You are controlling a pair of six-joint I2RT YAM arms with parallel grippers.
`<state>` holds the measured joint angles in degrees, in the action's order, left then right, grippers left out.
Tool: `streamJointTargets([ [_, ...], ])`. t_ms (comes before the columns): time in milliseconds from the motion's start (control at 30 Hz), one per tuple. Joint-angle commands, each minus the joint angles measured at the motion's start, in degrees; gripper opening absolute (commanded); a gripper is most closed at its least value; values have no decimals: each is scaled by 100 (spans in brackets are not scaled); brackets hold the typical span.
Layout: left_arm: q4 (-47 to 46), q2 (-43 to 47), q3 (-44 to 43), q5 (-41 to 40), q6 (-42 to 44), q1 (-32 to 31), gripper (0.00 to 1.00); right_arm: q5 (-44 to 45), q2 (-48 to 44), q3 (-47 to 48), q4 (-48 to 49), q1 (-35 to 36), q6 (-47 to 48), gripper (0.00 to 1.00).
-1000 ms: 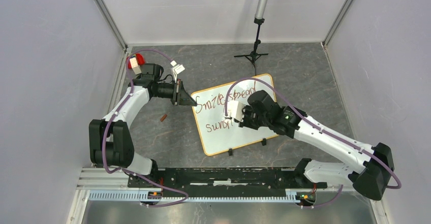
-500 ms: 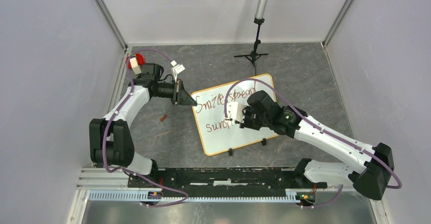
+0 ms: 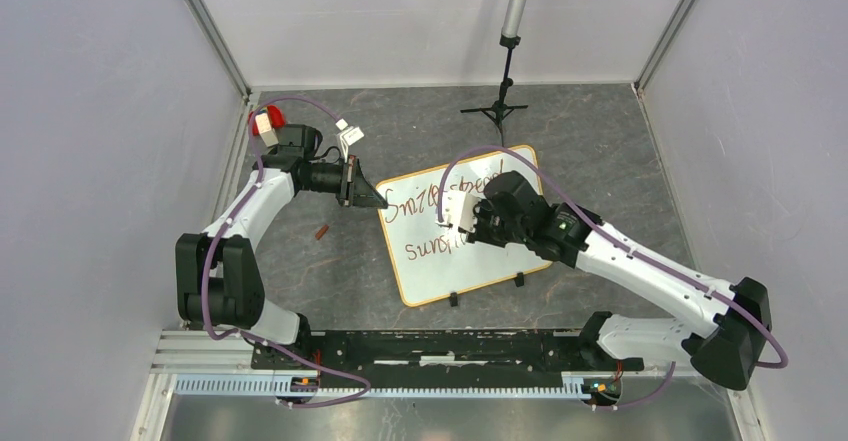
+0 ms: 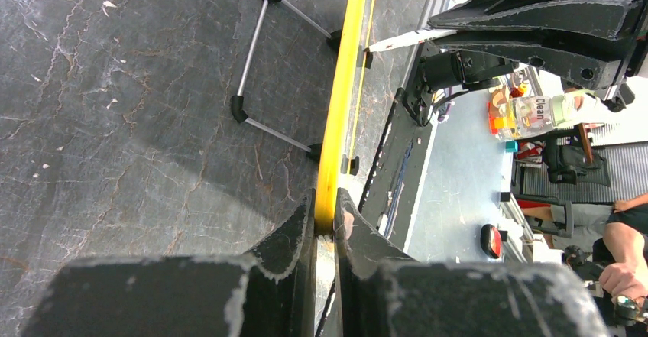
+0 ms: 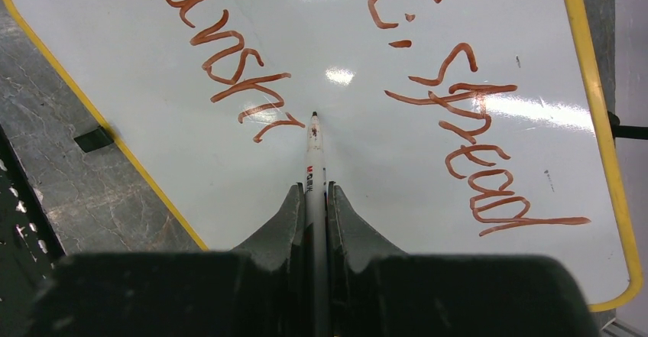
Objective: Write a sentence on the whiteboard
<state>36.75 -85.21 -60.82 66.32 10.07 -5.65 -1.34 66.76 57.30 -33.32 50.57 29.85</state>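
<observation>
The whiteboard (image 3: 440, 261) lies tilted on the table, white with a yellow-orange frame; it fills the right wrist view (image 5: 359, 146). The sentence (image 3: 430, 244) is red marker lettering in two lines: "Smile, spread" above and "sunshi" below (image 5: 229, 77). My right gripper (image 5: 314, 192) is shut on a white marker (image 5: 312, 161) whose tip rests on the board just past the last red letter. My left gripper (image 4: 325, 218) is shut on the board's yellow frame edge (image 4: 336, 108) at its far left corner (image 3: 380, 199).
Two black clips (image 3: 452, 299) sit on the board's near edge. A small dark red cap-like piece (image 3: 322, 231) lies on the table left of the board. A black stand with a grey pole (image 3: 505, 81) is behind the board. White walls enclose the table.
My right gripper and marker have shifted slightly up. The left arm and the board have not moved.
</observation>
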Motion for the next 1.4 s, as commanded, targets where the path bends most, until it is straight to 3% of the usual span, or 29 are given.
streamJointTargets([
  [0, -221, -20, -141, -208, -4, -103, 2, 223, 39, 24, 130, -3, 4, 0],
  [367, -221, 0, -159, -225, -10, -108, 2, -16, -227, 33, -121, -3, 59, 0],
  [600, -221, 12, -171, -260, -10, -104, 2, 69, -527, -457, -7, -54, 21, 0],
  [1367, -222, -9, -167, -274, -4, -103, 2, -37, -307, -738, 225, -64, -12, 0],
])
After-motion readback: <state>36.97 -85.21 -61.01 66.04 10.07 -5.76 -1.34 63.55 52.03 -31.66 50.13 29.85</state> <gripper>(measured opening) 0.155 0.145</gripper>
